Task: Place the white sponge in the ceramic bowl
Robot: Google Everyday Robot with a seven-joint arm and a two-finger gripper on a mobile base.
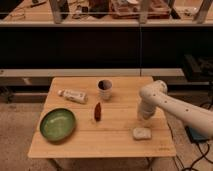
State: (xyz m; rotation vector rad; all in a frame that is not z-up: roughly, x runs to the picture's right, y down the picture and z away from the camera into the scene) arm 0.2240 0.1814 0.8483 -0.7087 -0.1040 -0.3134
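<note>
The white sponge [141,133] lies flat near the front right of the wooden table [90,142]. The green ceramic bowl [57,124] sits at the front left, empty. My gripper [143,117] hangs at the end of the white arm [172,105], which comes in from the right. The gripper points down, just behind and slightly above the sponge. It holds nothing that I can see.
A white cup [104,90] stands at the back middle. A white tube-like packet [73,95] lies at the back left. A small red-brown object [97,111] stands in the middle. Dark shelving [100,40] runs behind the table.
</note>
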